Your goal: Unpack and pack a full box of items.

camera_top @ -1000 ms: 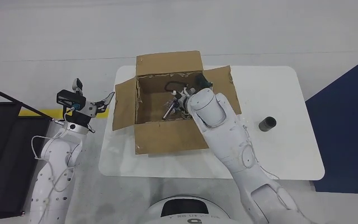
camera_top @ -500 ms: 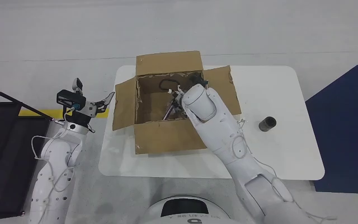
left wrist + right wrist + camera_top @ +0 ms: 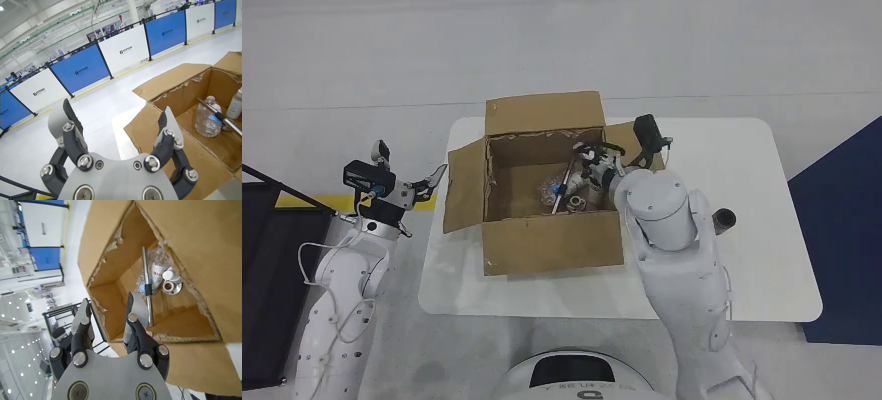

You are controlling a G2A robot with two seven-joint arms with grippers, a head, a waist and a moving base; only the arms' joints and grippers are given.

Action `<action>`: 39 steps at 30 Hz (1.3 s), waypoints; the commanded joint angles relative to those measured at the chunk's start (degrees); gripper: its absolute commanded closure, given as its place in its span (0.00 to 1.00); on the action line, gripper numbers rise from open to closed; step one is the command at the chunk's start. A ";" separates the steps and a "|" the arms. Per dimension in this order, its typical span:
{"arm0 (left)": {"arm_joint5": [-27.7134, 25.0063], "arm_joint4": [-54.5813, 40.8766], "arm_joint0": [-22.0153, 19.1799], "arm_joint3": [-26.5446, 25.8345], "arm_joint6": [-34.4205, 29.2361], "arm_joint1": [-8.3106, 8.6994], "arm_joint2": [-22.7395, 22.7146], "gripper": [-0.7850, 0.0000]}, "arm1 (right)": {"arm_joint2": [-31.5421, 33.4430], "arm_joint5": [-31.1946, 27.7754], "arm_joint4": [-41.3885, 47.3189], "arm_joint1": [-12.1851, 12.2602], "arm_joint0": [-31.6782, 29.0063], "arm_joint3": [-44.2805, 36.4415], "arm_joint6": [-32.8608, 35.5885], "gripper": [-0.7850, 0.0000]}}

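Box [image 3: 542,112] is open on the table [image 3: 742,160], all four flaps folded out. It still has stuff in it: a crumpled clear bottle [image 3: 206,123] lying on the box floor, a metal rod [image 3: 213,111] with a black grip lying across that bottle, a round metal flange [image 3: 171,286] a little to the side of the rod, and a small white bottle [image 3: 234,106] just beside the flange.

The right gripper [image 3: 108,302] hangs above the box, over the side with the right flap. Its fingers are partly spread with nothing between them. It's clear of the rod and the rest.

The left gripper [image 3: 115,108] sits off the table, just beside the box's left flap and not touching it. Its fingers are spread wide and empty.

Outside the box, past the right flap, a dark tube [image 3: 727,217] lies on the table, partly hidden behind the right arm.
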 commanded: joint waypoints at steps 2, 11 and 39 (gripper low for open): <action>0.00 0.00 0.00 0.00 0.00 0.00 0.00 0.00 | 5.28 -2.12 0.67 0.70 -5.79 -9.00 -1.34 0.51; 0.00 0.00 0.00 0.00 0.00 0.00 0.00 0.00 | 19.88 -2.11 5.24 1.67 -16.21 -16.57 -5.00 0.13; 0.00 0.00 0.00 0.00 0.00 0.00 0.00 0.00 | 35.51 1.60 -9.45 7.14 -6.16 19.91 5.32 0.54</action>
